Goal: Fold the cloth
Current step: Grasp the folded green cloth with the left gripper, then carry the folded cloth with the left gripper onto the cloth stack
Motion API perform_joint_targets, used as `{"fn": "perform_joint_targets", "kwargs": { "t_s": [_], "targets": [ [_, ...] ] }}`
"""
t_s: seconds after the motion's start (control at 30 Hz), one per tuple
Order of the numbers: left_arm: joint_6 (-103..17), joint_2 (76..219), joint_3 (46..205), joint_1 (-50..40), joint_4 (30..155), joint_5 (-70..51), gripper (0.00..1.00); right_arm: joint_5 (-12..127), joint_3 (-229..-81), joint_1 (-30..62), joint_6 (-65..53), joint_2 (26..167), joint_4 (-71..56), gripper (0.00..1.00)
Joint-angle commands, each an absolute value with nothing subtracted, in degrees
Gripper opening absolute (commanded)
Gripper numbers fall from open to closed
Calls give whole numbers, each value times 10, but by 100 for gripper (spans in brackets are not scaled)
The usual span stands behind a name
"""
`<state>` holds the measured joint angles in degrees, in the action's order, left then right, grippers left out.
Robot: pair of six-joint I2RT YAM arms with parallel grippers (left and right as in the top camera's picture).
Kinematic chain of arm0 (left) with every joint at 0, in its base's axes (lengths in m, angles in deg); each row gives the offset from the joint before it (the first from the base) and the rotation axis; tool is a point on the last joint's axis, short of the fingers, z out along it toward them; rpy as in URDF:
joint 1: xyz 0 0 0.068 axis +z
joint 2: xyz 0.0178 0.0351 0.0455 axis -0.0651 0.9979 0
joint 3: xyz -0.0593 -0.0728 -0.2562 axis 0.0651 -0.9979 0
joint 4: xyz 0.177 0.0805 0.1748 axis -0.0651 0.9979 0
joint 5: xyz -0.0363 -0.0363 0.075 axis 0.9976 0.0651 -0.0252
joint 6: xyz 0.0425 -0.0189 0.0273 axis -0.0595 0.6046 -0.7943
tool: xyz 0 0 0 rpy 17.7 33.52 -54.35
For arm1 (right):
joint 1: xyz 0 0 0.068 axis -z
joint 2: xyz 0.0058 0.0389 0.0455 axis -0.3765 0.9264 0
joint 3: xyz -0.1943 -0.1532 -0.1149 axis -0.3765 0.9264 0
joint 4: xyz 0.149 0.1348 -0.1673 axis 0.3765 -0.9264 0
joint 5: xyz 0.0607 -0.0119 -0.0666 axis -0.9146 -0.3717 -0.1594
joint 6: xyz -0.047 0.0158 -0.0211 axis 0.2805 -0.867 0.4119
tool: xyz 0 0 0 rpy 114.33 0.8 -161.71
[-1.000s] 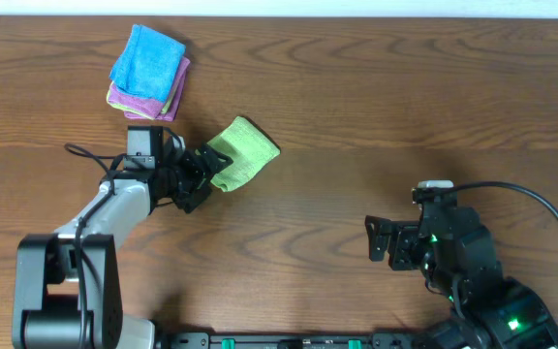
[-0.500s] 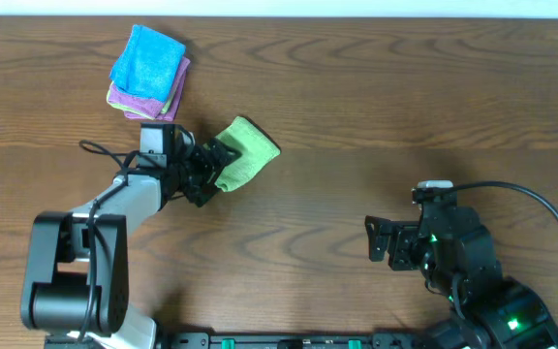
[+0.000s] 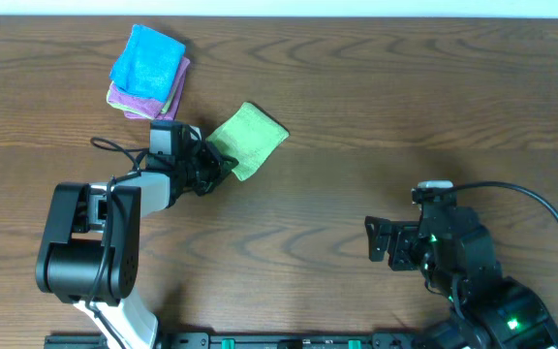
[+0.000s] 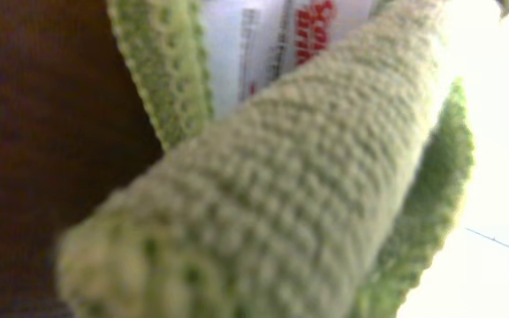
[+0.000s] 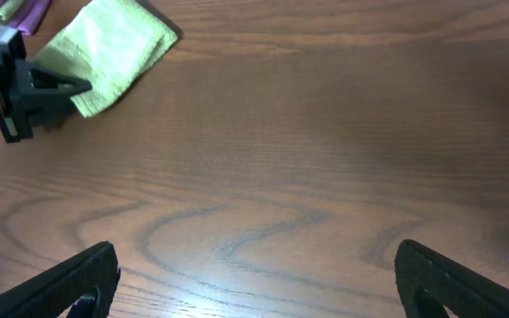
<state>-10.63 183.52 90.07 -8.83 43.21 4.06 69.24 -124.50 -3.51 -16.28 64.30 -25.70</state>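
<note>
A folded green cloth (image 3: 251, 138) lies left of the table's centre. My left gripper (image 3: 218, 167) is at its lower-left corner, shut on the cloth's edge. In the left wrist view the green cloth (image 4: 307, 177) fills the frame as a blurred folded edge with a white label (image 4: 263, 44) behind it, and it hides the fingers. My right gripper (image 3: 372, 240) hovers well above the table at the right, far from the cloth, open with nothing between its fingers (image 5: 60, 283). The right wrist view shows the green cloth (image 5: 113, 49) at upper left with the left gripper (image 5: 25, 84) on it.
A stack of folded cloths (image 3: 149, 73), blue on top of purple and yellow-green, sits at the back left, close behind the left arm. The left arm's cable (image 3: 114, 153) loops over the table beside it. Bare wooden tabletop (image 3: 405, 107) spreads to the right.
The left gripper slid up and to the right into the green cloth's corner and shut on it. The cloth shifted slightly up and right. The right arm stayed still.
</note>
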Motion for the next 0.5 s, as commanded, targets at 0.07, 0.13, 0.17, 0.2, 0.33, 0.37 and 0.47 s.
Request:
{"fn": "perform_joint_targets", "kwargs": {
  "t_s": [0.07,0.13,0.17,0.2,0.33,0.37,0.47],
  "targets": [
    [-104,1830,947,-90,425,57,6,698,-1243,-29,-171,641,-257,99],
    [-102,1814,978,-90,425,54,6,698,-1243,-29,-171,641,-257,99],
    [-102,1807,995,-90,427,48,6,698,-1243,-29,-171,641,-257,99],
    [-102,1795,1029,-90,443,29,6,698,-1243,-29,-171,641,-257,99],
    [-104,1786,1127,-86,518,-15,6,698,-1243,-29,-171,641,-257,99],
    [-110,1787,1157,-85,544,-30,6,698,-1243,-29,-171,641,-257,99],
    [-133,1787,1219,-79,589,-63,6,698,-1243,-29,-171,641,-257,99]
  ]
}}
